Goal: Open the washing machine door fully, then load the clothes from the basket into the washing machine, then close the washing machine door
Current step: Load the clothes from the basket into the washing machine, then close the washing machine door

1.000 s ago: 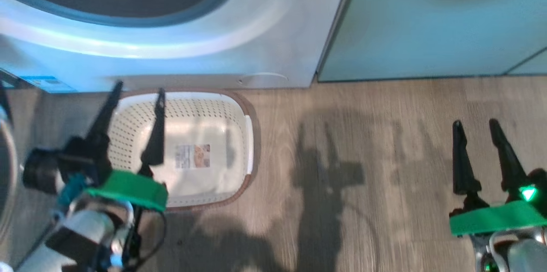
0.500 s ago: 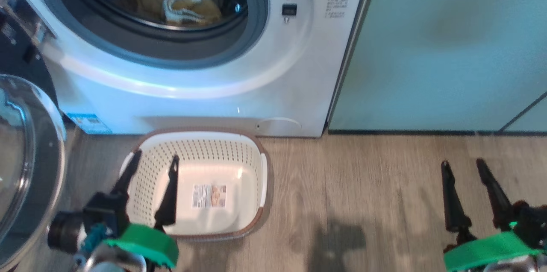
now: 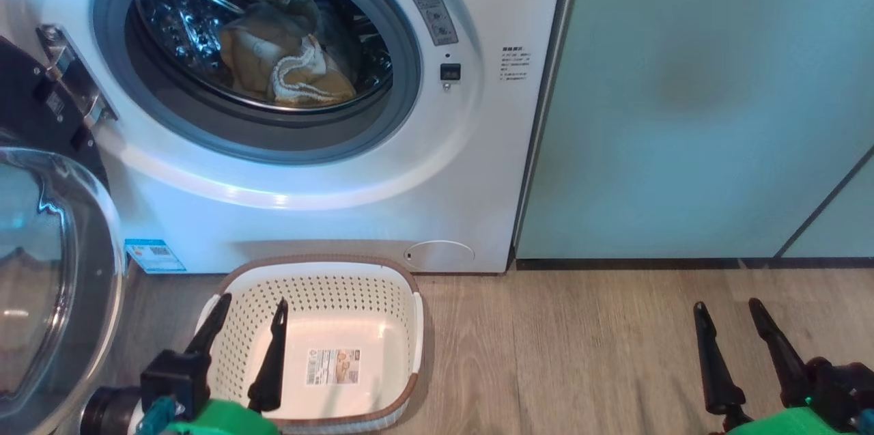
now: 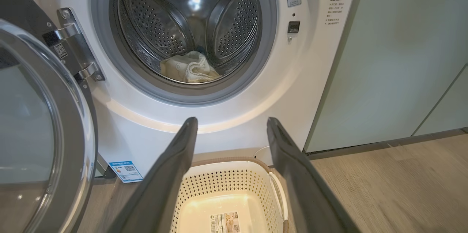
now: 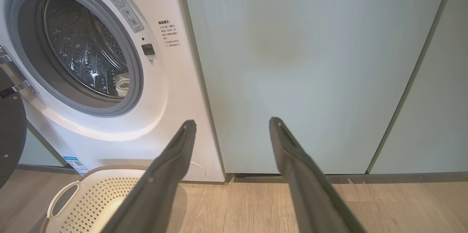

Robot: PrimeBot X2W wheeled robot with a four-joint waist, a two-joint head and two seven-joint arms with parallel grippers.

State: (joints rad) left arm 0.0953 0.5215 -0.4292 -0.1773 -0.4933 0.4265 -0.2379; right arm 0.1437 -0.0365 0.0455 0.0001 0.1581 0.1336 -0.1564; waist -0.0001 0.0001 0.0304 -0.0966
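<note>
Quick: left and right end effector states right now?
Left end effector: open, holding nothing.
Right end effector: open, holding nothing.

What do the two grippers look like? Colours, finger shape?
Both the left gripper and right gripper have two long dark fingers tapering to narrow tips, on a black base with a bright green band behind it. The left also shows a teal part and a black cylinder at its side.

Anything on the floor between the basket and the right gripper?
No: in the head view bare wood floor lies between the basket and the right gripper.
</note>
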